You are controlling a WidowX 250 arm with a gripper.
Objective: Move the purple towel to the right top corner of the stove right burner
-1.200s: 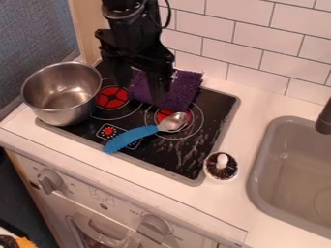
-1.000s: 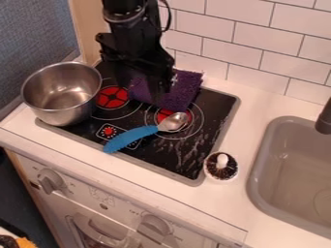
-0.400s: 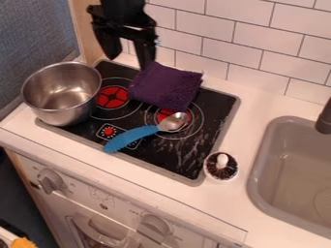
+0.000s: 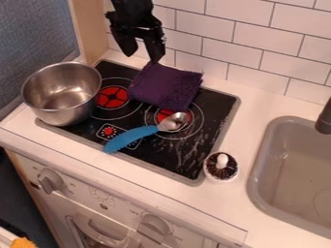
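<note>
Towel, purple and a bit bumpy, [image 4: 165, 87] lay flat on the black stove top [image 4: 217, 104], in the upper middle of the frame, and covered the top bit of the right burner [image 4: 163, 115]. Near the top, left of the middle, the end effector [image 4: 142, 57] hung open with its two fingers apart. A blue-handled spoon [image 4: 132, 137] lay just below the towel. A big silver pot [image 4: 58, 109] sat at the left.

The gripper [image 4: 142, 58] hangs down, its fingers seemingly spread apart.
</note>
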